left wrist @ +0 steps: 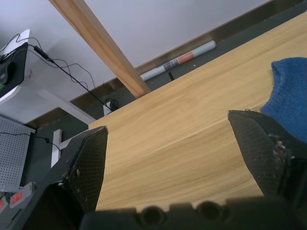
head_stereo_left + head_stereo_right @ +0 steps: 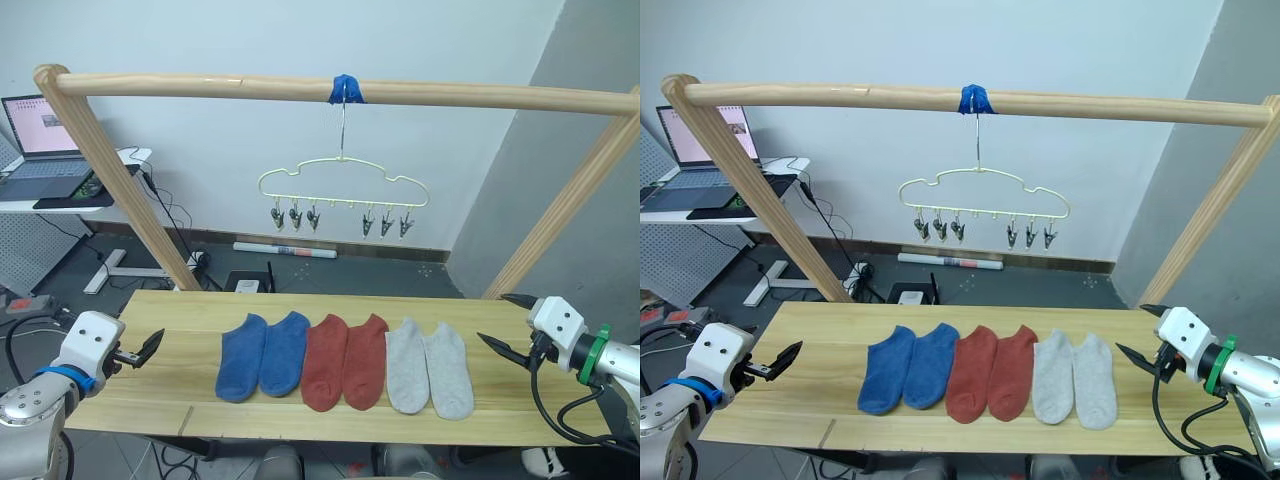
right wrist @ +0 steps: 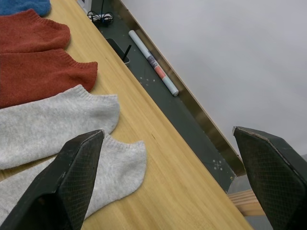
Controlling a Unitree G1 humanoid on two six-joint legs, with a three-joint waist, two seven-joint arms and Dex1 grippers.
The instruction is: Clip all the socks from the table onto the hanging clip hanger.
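white boxy wrist housings carry black textured fingers; the left gripper (image 2: 140,352) has a blue collar, the right gripper (image 2: 508,325) a green ring and black cables.

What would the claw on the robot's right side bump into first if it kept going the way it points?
Probably the nearest grey sock. The right gripper, jaws open, points inward across the table toward the sock row, though it may sit high enough to pass over.
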